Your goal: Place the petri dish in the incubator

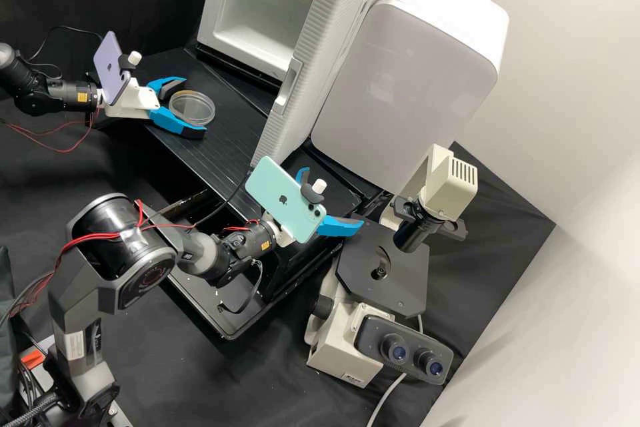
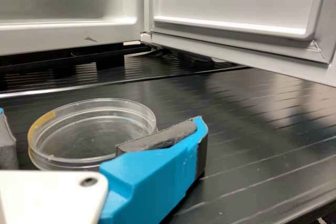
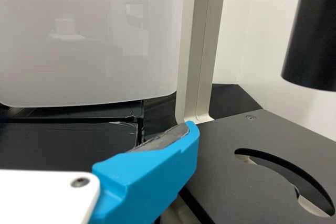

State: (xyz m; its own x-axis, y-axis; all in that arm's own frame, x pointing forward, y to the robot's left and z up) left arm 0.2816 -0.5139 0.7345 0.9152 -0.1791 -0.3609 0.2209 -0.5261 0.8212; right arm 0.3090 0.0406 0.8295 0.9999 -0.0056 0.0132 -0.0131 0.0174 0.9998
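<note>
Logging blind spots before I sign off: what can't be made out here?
- Left wrist view: the near rim of the dish sits behind a finger of the left pincer, so contact there is unclear.
- Same view: the other finger is cut off by the edge.
- High view: the upper inside of the incubator is cut off by the top edge.

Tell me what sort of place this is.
Most likely a biology laboratory bench: a microscope stands at the near side, a clear petri dish lies on the black bench, and a white incubator sits behind it with its door open.
</note>
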